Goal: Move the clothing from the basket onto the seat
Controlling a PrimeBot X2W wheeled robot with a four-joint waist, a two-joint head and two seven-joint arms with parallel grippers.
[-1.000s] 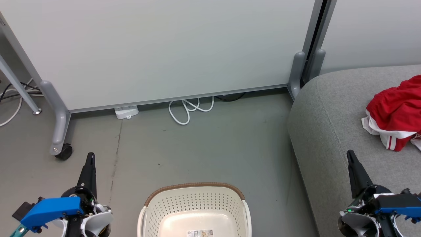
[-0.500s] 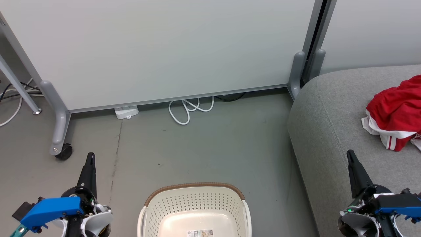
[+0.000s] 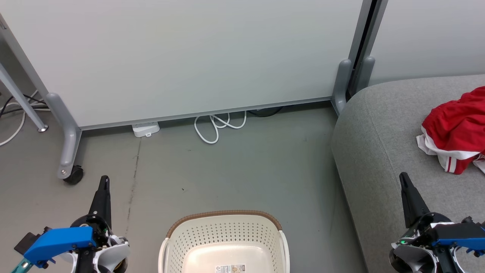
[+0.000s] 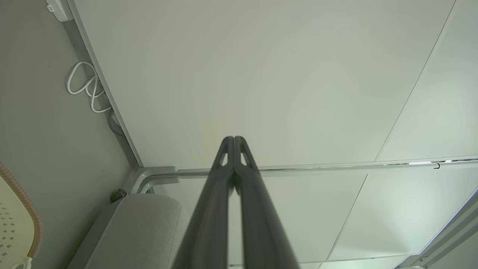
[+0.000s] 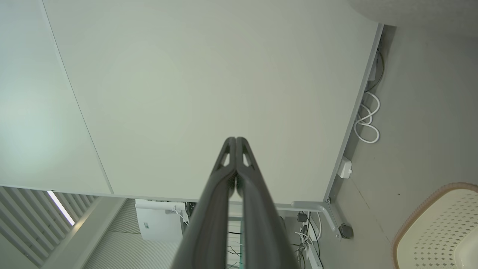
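Lying crumpled, red white-trimmed clothing [image 3: 456, 121]

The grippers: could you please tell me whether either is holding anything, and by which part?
Nothing is held. The left gripper and right gripper both have their fingers pressed together on nothing; the clothing lies apart on the seat.

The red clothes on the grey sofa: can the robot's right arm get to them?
Probably yes. The right end effector, shut, hovers by the grey fabric sofa seat, and just bare cushion lies between it and the crumpled red garment with white trim.
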